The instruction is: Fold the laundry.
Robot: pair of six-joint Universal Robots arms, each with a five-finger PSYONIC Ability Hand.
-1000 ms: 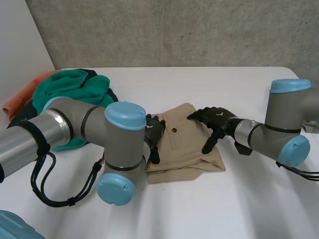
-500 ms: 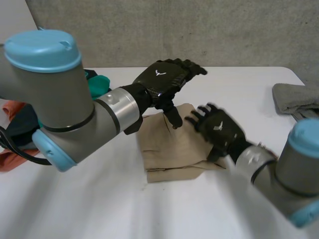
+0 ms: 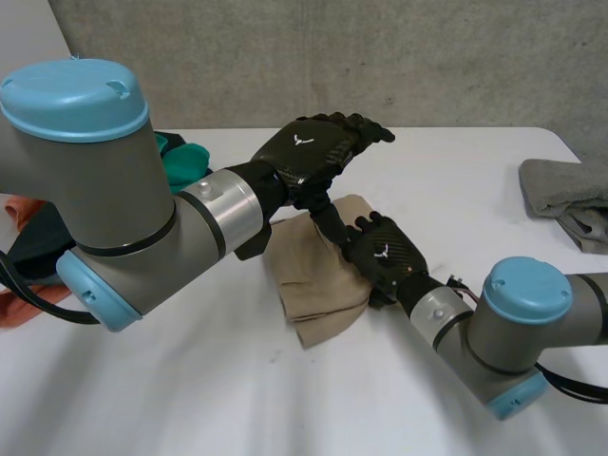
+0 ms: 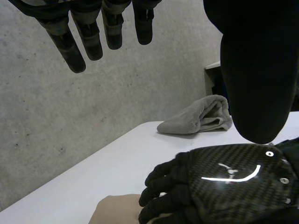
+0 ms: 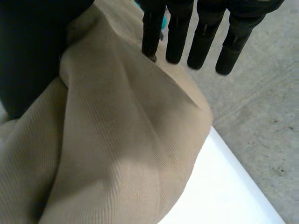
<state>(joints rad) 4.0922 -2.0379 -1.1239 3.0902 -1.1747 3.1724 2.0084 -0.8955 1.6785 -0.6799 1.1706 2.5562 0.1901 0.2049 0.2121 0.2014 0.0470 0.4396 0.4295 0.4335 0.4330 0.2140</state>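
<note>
- Beige cloth [image 3: 309, 275] lies bunched in the middle of the white table [image 3: 456, 180]. Its right side is gathered into a raised fold and its near corner points at the robot.
- Right hand [image 3: 385, 258] sits on the right edge of the beige cloth. Its fingers are curled over the raised fold and its thumb is on the other side, so it has that edge pinched. In the right wrist view the cloth rises in a ridge between thumb and fingers, and its free edge hangs above the table.
- Left hand [image 3: 309, 152] hovers above the far side of the beige cloth and holds nothing. Its fingers are straight and spread, reaching out past the cloth's far edge. Its thumb points down towards the cloth, just beside the right hand's fingers.
- Grey towel [image 3: 560, 190] lies folded well to the right of the beige cloth, near the table's edge.
- Green cloth [image 3: 190, 161] is heaped to the left of the beige cloth and further back, partly behind the left arm [image 3: 76, 95]. An orange cloth [image 3: 14, 207] lies beyond it, further left.
</note>
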